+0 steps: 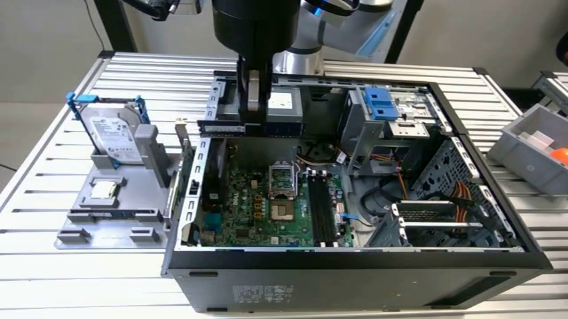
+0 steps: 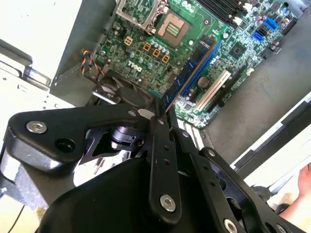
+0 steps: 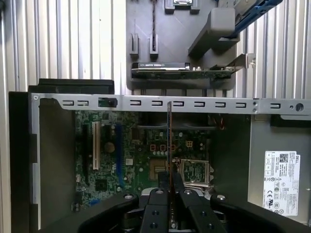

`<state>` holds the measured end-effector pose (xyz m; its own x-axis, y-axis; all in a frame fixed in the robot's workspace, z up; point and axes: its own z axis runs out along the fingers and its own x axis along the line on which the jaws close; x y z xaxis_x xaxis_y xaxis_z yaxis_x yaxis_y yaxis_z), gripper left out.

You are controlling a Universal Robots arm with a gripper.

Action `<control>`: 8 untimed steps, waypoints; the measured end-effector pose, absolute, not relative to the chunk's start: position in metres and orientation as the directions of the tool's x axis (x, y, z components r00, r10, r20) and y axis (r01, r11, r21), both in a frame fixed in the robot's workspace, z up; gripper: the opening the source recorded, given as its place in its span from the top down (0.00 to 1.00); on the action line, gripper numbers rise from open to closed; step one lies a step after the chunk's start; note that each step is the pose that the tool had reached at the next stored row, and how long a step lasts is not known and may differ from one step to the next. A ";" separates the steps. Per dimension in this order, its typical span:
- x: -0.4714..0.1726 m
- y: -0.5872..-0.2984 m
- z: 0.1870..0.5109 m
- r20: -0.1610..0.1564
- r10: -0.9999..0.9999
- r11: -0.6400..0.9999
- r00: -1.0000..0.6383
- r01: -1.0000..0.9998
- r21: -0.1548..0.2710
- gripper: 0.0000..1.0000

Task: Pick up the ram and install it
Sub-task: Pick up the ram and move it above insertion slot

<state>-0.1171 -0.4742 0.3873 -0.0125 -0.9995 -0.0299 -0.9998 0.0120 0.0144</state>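
A silver hard drive [image 1: 116, 136] stands in a grey plastic holder [image 1: 98, 222] on the ribbed metal table [image 1: 36, 199], at the exterior view's left. Right of it, the gripper [image 1: 253, 116] is clamped on the ram [image 1: 220, 126], a thin blue-green stick jutting past the black fingertips, held over the green motherboard [image 1: 253, 206]. Farther right, the long black memory slots [image 1: 321, 209] lie inside the open black case [image 1: 355, 256], below the ram.
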 end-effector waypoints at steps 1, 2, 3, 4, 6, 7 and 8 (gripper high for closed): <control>-0.116 -0.474 0.387 -0.030 -0.999 0.012 -0.013 -1.000 0.014 1.00; -0.114 -0.474 0.387 -0.030 -0.999 0.012 -0.013 -1.000 0.014 1.00; -0.113 -0.474 0.387 -0.030 -0.999 0.012 -0.013 -1.000 0.014 1.00; -0.111 -0.473 0.387 -0.030 -0.999 0.012 -0.013 -1.000 0.014 1.00; -0.108 -0.473 0.387 -0.030 -0.999 0.012 -0.012 -1.000 0.014 1.00; -0.106 -0.473 0.387 -0.030 -0.999 0.012 -0.012 -1.000 0.014 1.00; -0.105 -0.473 0.387 -0.030 -0.999 0.012 -0.013 -1.000 0.014 1.00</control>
<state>-0.1048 -0.4733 0.3872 -0.0125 -0.9995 -0.0300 -0.9998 0.0121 0.0144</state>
